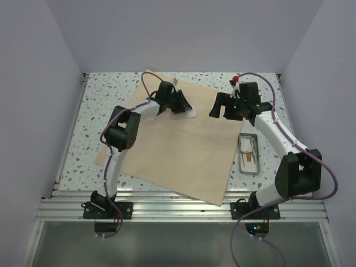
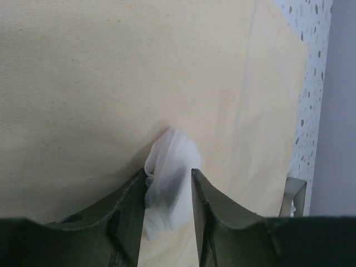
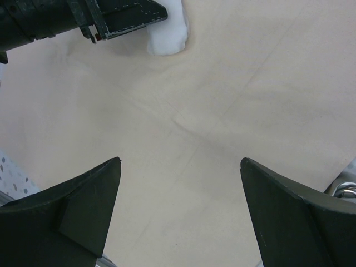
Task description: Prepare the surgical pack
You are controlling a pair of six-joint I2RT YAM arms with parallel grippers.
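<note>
The surgical pack [image 1: 183, 150] is a wide tan cloth sheet spread flat on the speckled table, turned at an angle. It fills the left wrist view [image 2: 111, 83] and the right wrist view [image 3: 222, 100]. My left gripper [image 1: 179, 103] is low over the sheet's far part. Its jaws stand partly apart [image 2: 167, 172], with a white gauze square [image 2: 172, 161] between the fingers, against the left one. The gauze also shows in the top view [image 1: 191, 114] and in the right wrist view [image 3: 167, 33]. My right gripper [image 1: 218, 107] hangs wide open and empty [image 3: 181, 161] above the sheet's far right part.
A small silver metal tray [image 1: 250, 154] with instruments stands on the table right of the sheet; its rim shows in the right wrist view [image 3: 345, 189]. A metal piece [image 2: 295, 194] lies past the sheet's edge. White walls enclose the table on three sides.
</note>
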